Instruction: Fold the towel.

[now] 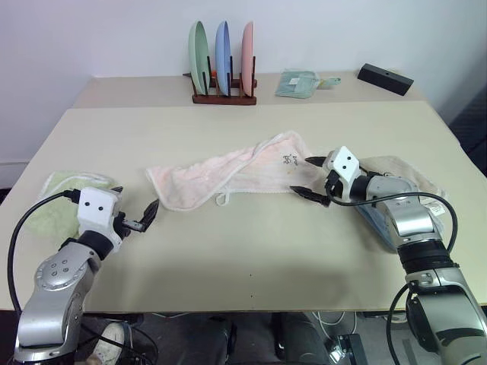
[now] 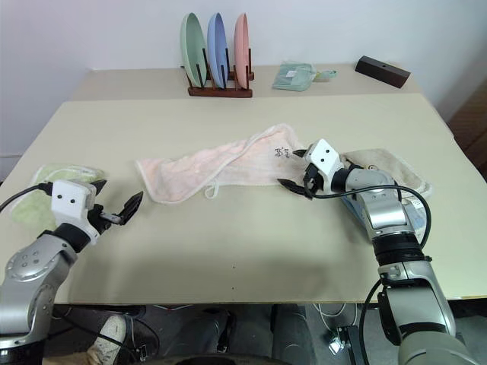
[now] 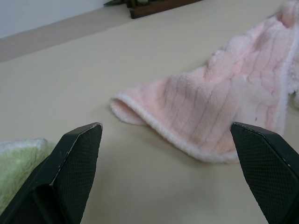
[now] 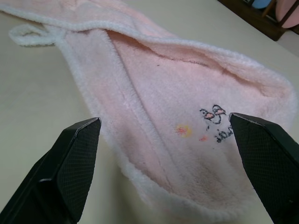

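The towel (image 1: 228, 176) lies stretched across mid-frame, so each gripper takes one end: the left gripper (image 1: 135, 212) and right gripper (image 1: 308, 178) both gape, holding nothing.

We saw a beige table (image 1: 251, 258) carrying the pink towel (image 1: 228, 176) at centre, a light green towel (image 1: 57, 205) at 9 o'clock, a beige towel (image 1: 403, 179) at 3 o'clock, and a plate rack (image 1: 224, 95) at 12 o'clock.
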